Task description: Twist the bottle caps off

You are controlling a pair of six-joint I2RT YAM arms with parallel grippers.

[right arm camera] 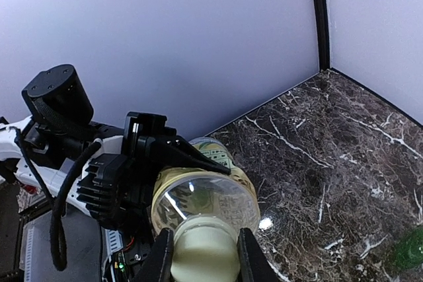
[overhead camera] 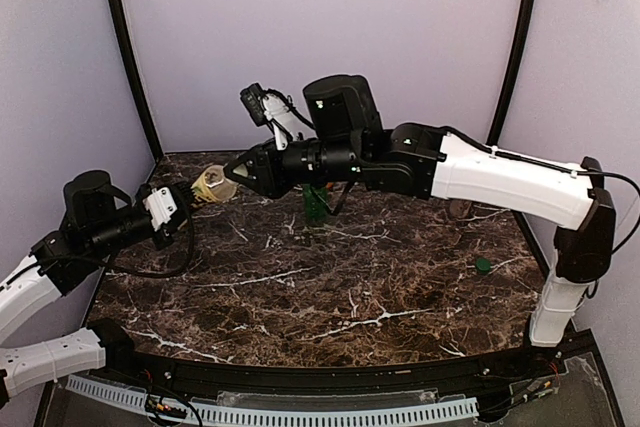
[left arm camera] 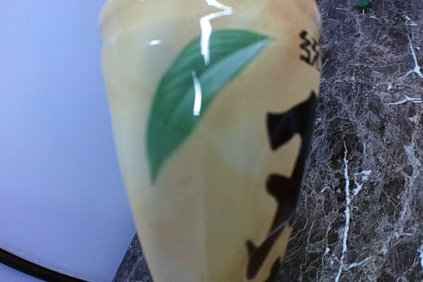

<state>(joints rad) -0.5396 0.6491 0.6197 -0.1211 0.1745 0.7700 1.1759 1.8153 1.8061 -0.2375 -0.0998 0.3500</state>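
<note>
My right gripper [right arm camera: 205, 257] is clamped on the pale cap [right arm camera: 203, 246] of the yellow bottle [right arm camera: 201, 196]. My left gripper [overhead camera: 192, 197] grips its body, sideways above the marble table [overhead camera: 350, 297] (back-left corner).

Far left, above the tabletop [overhead camera: 300, 287]: bottle [overhead camera: 213, 185] lying sideways in the air, base to the left, cap [right arm camera: 203, 259] to the right. Left gripper [overhead camera: 188, 197] clamped round the base end from the left. Right gripper [overhead camera: 232, 169] closed on the cap from the right, fingers [right arm camera: 162, 259] either side of it. Further right, under the right arm: second bottle [overhead camera: 316, 203] standing on the tabletop. Well apart, right and nearer: loose cap [overhead camera: 483, 265] on the tabletop.
</note>
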